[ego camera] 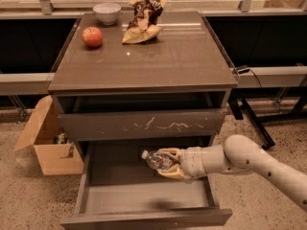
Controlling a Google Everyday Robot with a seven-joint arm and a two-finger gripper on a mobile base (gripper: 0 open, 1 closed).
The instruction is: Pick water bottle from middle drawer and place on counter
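The water bottle [156, 159], small and clear with a white cap pointing left, is held in my gripper [169, 164], lifted above the floor of the open middle drawer [144, 195]. A shadow lies on the drawer floor below it. My cream arm [249, 164] reaches in from the right. The gripper fingers [171, 174] are shut on the bottle's body. The counter [168, 61] is the glossy dark top of the cabinet, above the scratched drawer front [141, 125].
On the counter stand a red apple [92, 36], a white bowl [107, 12] and a crumpled brown snack bag [143, 20] along the back. An open cardboard box [48, 143] sits on the floor left of the cabinet. Black table legs [252, 123] stand to the right.
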